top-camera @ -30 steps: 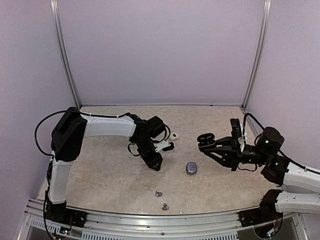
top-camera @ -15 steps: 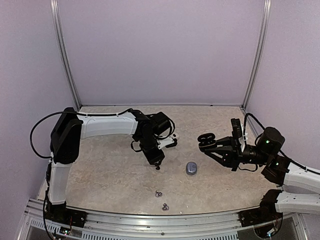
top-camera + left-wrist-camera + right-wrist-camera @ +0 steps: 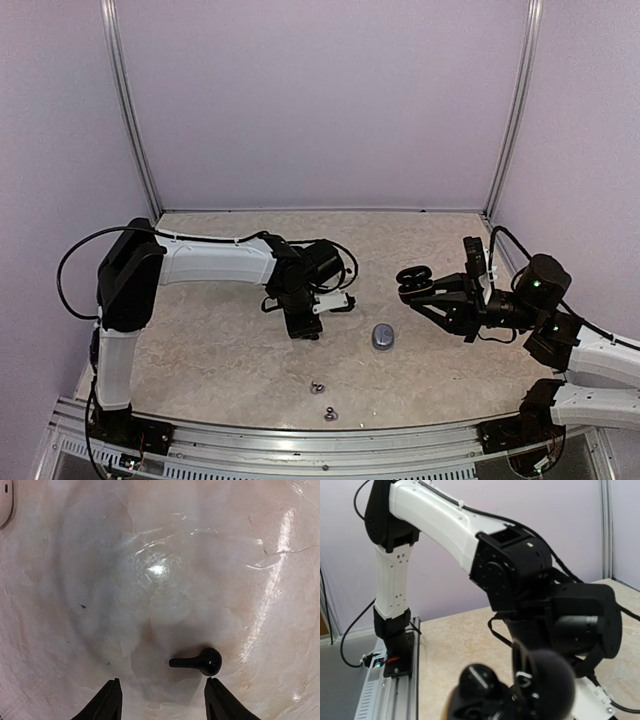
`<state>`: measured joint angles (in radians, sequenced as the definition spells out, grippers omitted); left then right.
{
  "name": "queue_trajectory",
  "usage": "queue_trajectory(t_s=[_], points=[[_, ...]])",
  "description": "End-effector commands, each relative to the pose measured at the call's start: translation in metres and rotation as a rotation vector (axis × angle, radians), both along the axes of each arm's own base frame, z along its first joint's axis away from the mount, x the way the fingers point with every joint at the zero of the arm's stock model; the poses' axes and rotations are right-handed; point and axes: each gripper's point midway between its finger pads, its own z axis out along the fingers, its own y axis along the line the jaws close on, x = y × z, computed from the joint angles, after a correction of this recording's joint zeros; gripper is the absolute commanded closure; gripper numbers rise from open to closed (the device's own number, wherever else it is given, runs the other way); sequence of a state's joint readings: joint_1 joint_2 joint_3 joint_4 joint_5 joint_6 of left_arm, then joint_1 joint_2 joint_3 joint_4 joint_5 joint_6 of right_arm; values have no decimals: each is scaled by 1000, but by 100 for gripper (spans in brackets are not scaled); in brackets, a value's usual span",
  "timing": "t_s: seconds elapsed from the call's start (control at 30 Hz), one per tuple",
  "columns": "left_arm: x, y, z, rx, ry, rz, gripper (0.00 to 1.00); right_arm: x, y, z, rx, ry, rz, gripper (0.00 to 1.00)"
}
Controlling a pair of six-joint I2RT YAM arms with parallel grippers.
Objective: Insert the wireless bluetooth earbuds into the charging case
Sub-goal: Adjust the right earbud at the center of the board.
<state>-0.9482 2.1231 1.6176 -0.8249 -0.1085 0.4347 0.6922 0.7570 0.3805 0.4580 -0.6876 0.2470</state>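
**A:** How far along is it?

**B:** Early, I'd judge. Nothing on the tabletop (image 3: 200,370) looks seated yet. At centre right of the top view, the right claw (image 3: 426,292) is clamped on the open black case (image 3: 411,277), which is held clear of the surface. I can't tell whether its wells are filled.

**A:** And the left claw?

**B:** The left claw (image 3: 162,704) hangs low near the frame's centre, jaws moderately parted and holding nothing. A black earbud (image 3: 200,661) lies on the tabletop just ahead of its tips, stem pointing left in the wrist view.

**A:** What's left?

**B:** That bud needs gripping and carrying to the black case. A grey case (image 3: 382,336) sits closed at centre. Two silvery earbuds (image 3: 318,387) lie loose lower down.

**A:** Room to move?

**B:** There's plenty between the arms. The silvery pair lies near the front rail (image 3: 300,440), so there's little margin there.
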Motion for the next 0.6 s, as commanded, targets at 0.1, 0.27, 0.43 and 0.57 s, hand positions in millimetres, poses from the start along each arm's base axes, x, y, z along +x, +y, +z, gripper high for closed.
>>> queue_trajectory(t_s=[0.1,0.27,0.43,0.57], points=[[13,-6,16,-43,-94,-56,42,1,-3,8,11,-22,-11,100],[13,-14,10,-64,-77,-62,43,1,-3,8,9,-22,-12,100],[14,-25,6,-90,-63,-66,45,2,-3,7,8,-20,-17,100],[18,-33,10,-127,-56,-60,47,2,-3,7,6,-18,-19,100]])
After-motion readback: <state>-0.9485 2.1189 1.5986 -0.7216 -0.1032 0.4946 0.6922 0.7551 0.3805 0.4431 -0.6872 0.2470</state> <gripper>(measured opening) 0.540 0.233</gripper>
